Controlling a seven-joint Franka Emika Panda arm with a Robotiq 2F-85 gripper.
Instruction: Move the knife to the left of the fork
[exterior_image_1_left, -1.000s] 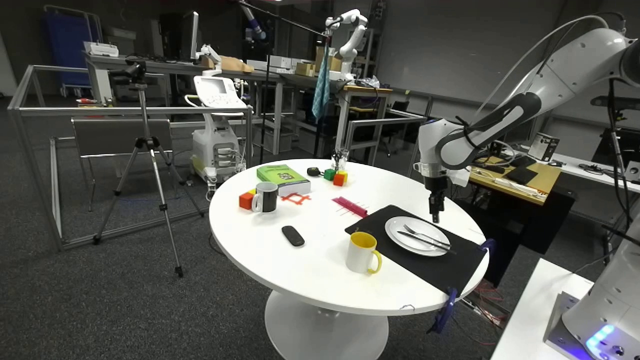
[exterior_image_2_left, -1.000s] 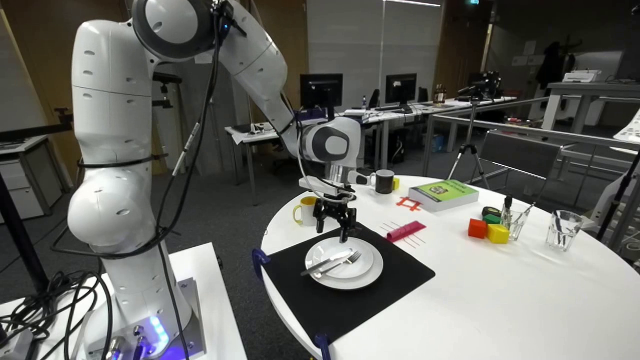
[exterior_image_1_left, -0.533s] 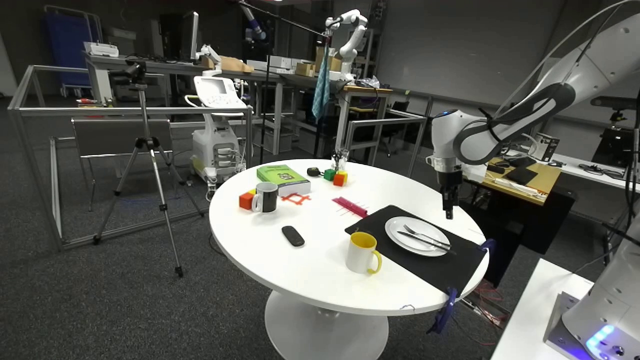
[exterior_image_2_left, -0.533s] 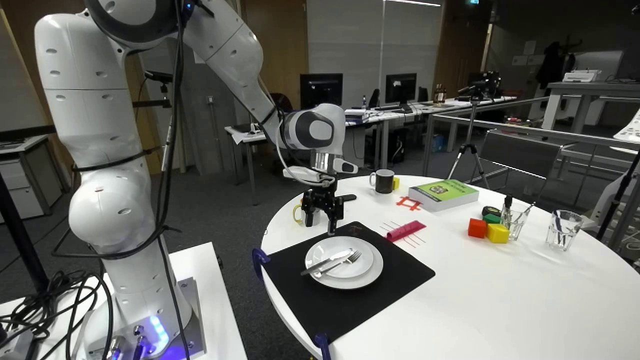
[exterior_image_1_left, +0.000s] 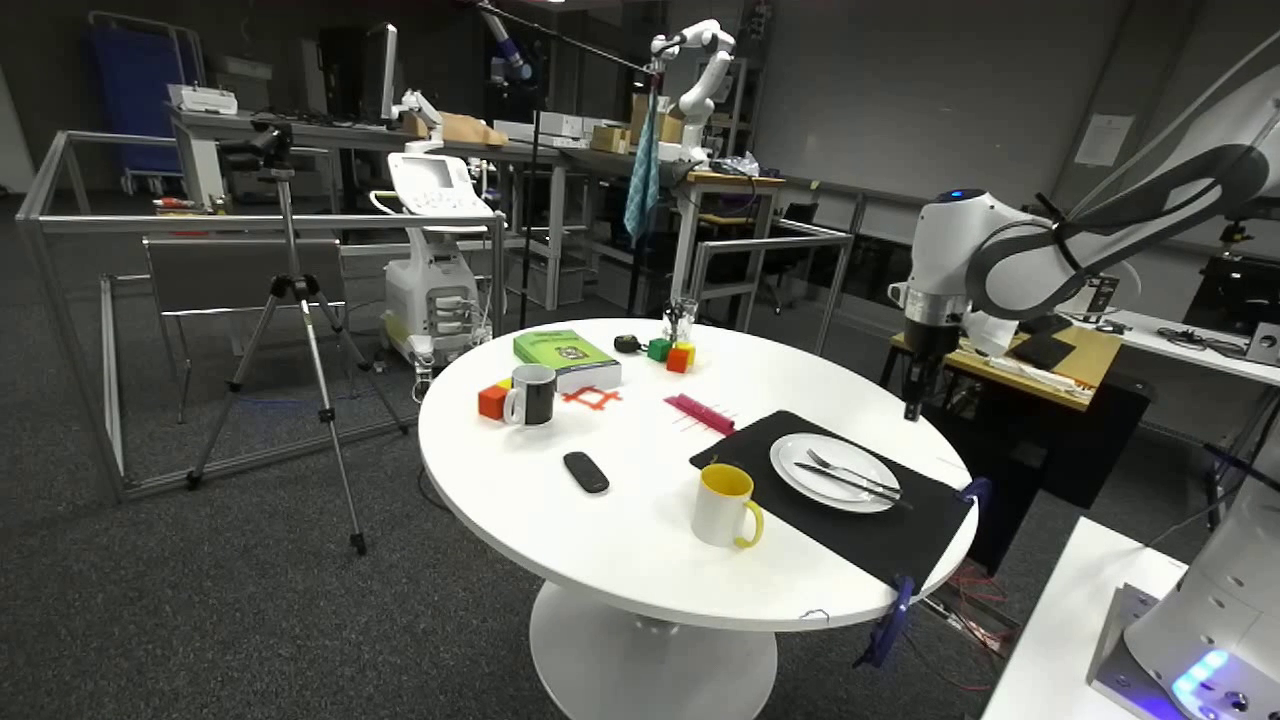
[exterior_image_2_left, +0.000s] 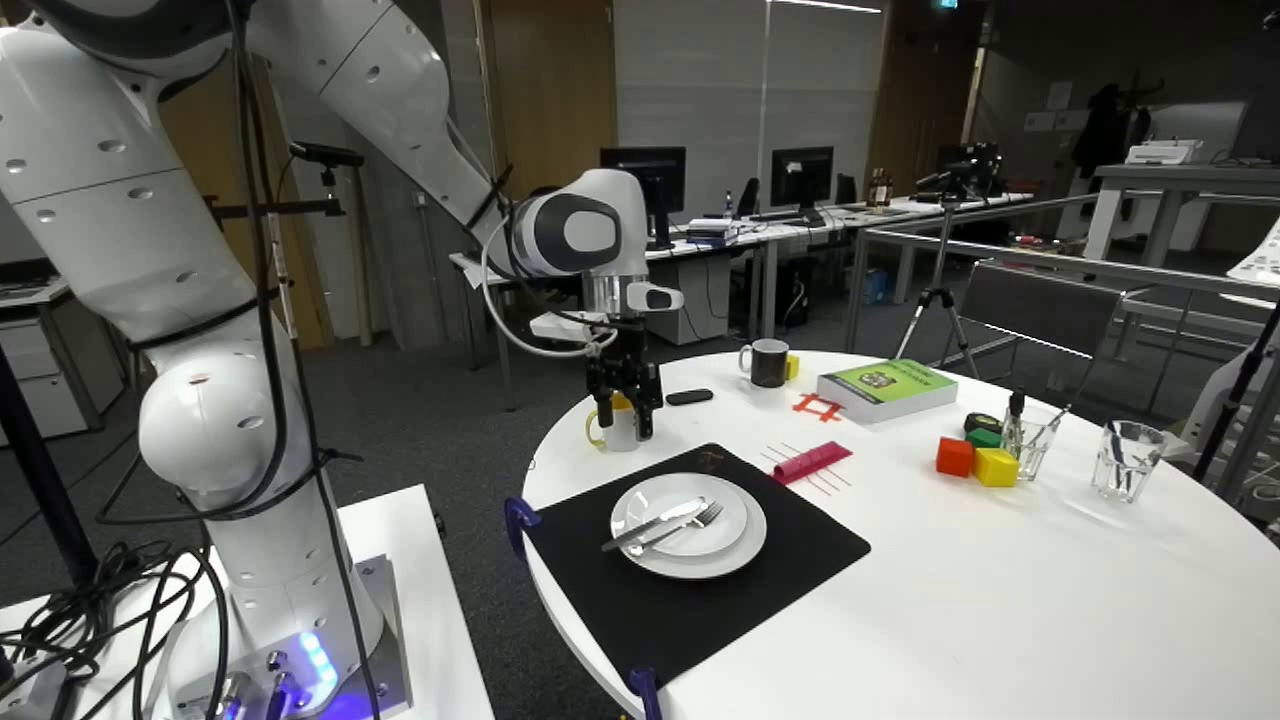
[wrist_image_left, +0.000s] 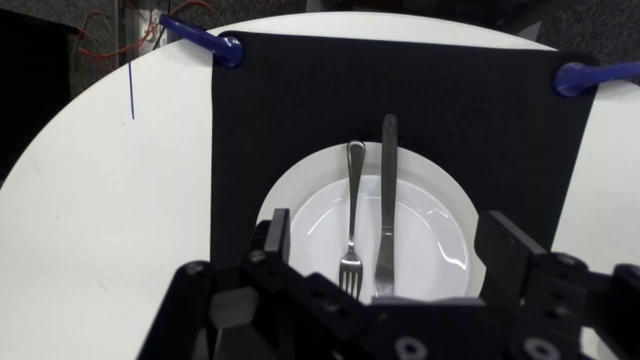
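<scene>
The knife (wrist_image_left: 389, 175) and the fork (wrist_image_left: 353, 200) lie almost parallel on a stack of two white plates (wrist_image_left: 430, 260), handles over the rim. In the wrist view the knife is to the right of the fork, with a small gap between them. Both exterior views also show the knife (exterior_image_1_left: 845, 481) (exterior_image_2_left: 640, 530) and the fork (exterior_image_1_left: 822, 461) (exterior_image_2_left: 705, 516) on the plates. My gripper (wrist_image_left: 390, 232) is open and empty. It hangs above the table, apart from the cutlery, in both exterior views (exterior_image_1_left: 912, 412) (exterior_image_2_left: 625, 428). The knife's blade tip is hidden by the gripper body in the wrist view.
The plates stand on a black mat (exterior_image_2_left: 620, 600) held by blue clamps (wrist_image_left: 230, 52) at the table edge. A yellow-handled mug (exterior_image_1_left: 720, 510) stands beside the mat. A pink piece (exterior_image_2_left: 810, 462), a remote (exterior_image_1_left: 585, 472), a book (exterior_image_2_left: 885, 388), blocks and glasses (exterior_image_2_left: 1125, 465) are farther off.
My open gripper has moved up and away from the plates, to the right in one exterior view and to the left in another. The knife, fork and plates have not moved.
</scene>
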